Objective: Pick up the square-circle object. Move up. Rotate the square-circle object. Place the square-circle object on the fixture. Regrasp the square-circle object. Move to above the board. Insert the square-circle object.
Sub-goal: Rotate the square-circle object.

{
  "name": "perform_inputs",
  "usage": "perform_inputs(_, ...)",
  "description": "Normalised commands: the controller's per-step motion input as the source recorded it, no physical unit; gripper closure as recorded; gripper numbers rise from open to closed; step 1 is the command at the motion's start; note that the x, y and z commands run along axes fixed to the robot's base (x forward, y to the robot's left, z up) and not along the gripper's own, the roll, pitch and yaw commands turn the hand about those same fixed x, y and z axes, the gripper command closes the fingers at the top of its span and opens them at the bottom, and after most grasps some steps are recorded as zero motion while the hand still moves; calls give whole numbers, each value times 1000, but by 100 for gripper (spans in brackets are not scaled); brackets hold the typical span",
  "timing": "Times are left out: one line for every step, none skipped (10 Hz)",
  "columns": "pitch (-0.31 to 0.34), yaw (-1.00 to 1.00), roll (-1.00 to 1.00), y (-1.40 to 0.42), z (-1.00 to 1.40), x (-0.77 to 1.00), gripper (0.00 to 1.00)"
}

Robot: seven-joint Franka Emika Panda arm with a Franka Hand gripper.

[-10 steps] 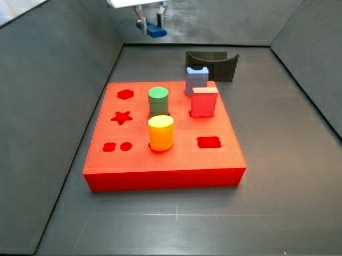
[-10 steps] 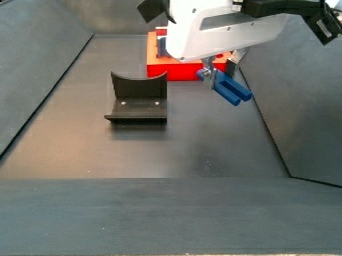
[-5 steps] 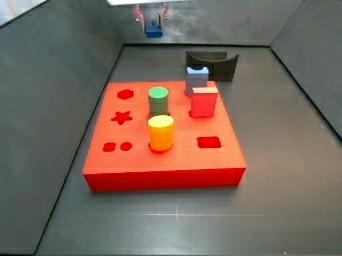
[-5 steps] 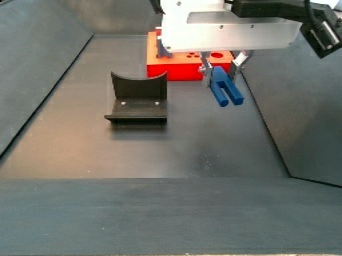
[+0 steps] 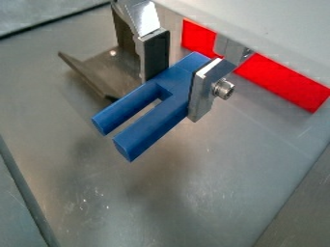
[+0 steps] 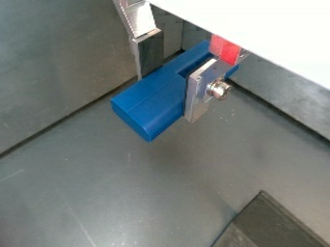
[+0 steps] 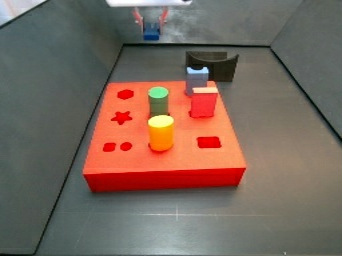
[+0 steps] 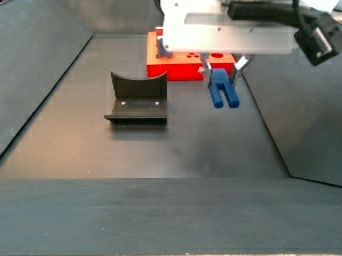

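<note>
Your gripper [image 5: 180, 66] is clamped on the square-circle object [image 5: 152, 109], the silver plates pressing its blocky end from either side while the two prongs stick out free, as both wrist views show. Taking the fixture [image 8: 135, 98] as your landmark, the held piece [image 8: 221, 87] hangs in the air off to one side of it, clear of the floor and not touching it; the fixture itself is bare. Beyond the fixture lies the board [image 7: 166, 140], with its green, yellow and red pegs standing and a pale blue piece [image 7: 198, 72] at the edge nearest the fixture. So by my reading the pick and the lift are done, and the piece is turned or nearly turned. You have yet to set it on the fixture, regrasp, carry it above the board and insert it.
</note>
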Motion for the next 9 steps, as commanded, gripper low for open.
perform_inputs(-32,39,-14,-2,-1000,22,100)
perform_inputs(-47,30,-45,-1,-1000,31,100)
perform_inputs(-52,25,-61,2,-1000,34,100)
perform_inputs(-63,14,-100,8,-1000,44,100)
perform_inputs(-64,11,-115,11,-1000,47,100)
perform_inputs(-72,5,-142,16,-888,48,100)
perform_inputs(-80,3,-159,17,-800,48,100)
perform_inputs(-87,3,-176,18,-698,43,100)
perform_inputs(-95,0,-180,21,-651,44,100)
